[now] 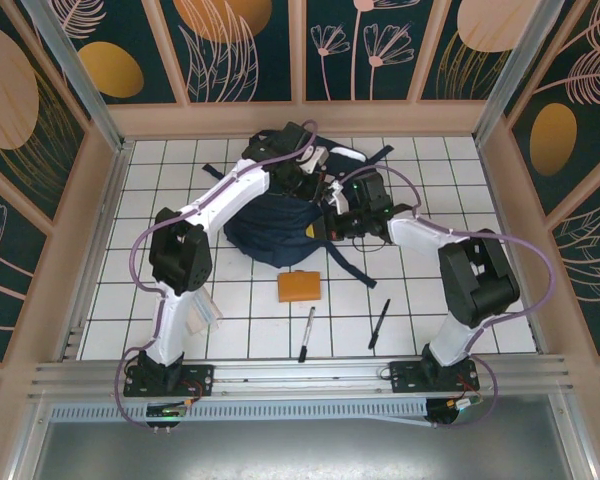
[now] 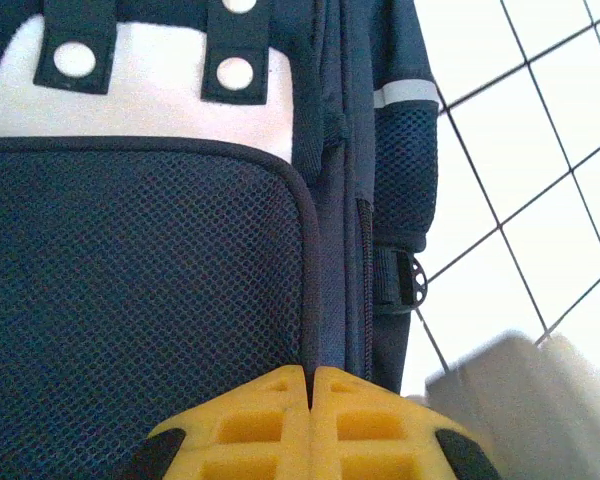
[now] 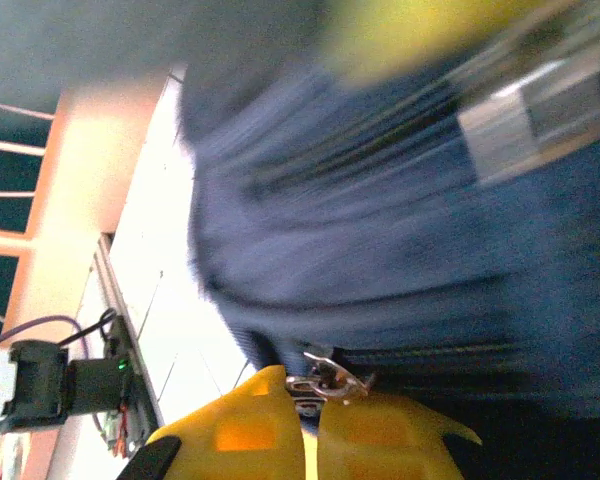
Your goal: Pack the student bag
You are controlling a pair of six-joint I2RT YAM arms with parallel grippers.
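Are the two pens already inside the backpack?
No: the left pen and the right pen lie on the tiled table, nearer the arm bases than the student bag.

The student bag (image 1: 275,228) lies on the table (image 1: 160,170) at its middle, towards the far side. The left gripper (image 2: 310,385) is down on the bag's far part and the right gripper (image 3: 302,395) is at its right edge, with a zip pull (image 3: 325,380) between the fingertips. Just near of the bag lies a flat pad (image 1: 299,286); nearer still lie a pen (image 1: 307,333) and, well apart to its right, a second pen (image 1: 379,323), both between the two arm bases.
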